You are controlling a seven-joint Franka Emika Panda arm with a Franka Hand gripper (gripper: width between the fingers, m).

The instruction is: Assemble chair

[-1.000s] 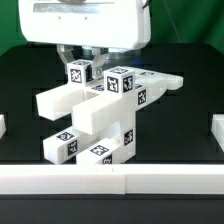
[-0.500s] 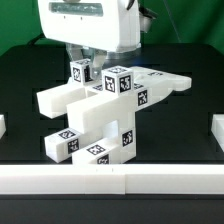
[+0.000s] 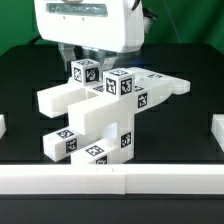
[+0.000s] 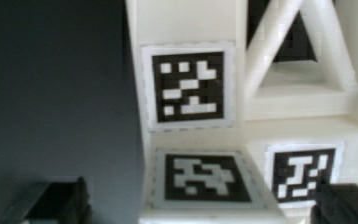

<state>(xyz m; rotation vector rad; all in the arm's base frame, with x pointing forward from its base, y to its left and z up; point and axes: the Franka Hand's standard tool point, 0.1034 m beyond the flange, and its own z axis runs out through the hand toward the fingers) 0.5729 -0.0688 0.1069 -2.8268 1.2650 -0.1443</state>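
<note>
The chair [image 3: 105,115] is a blocky white structure of bars and panels with black-and-white tags, standing in the middle of the black table. A small tagged post [image 3: 85,71] rises at its back top. My gripper [image 3: 86,58] hangs from the white hand above, with its fingers down on either side of that post. In the wrist view the gripper [image 4: 202,205] straddles a tagged white piece [image 4: 194,90]. The dark fingers [image 4: 57,200] stand apart from it, with a gap on one side. The gripper is open and empty.
A white rail [image 3: 110,180] runs along the table's front edge. Short white pieces sit at the exterior view's left edge [image 3: 3,126] and right edge [image 3: 217,132]. Black table surface [image 3: 180,130] surrounds the chair.
The hand has turned almost in place since a second ago. The tagged post at the top looks slightly shifted. The rest of the chair has turned slightly.
</note>
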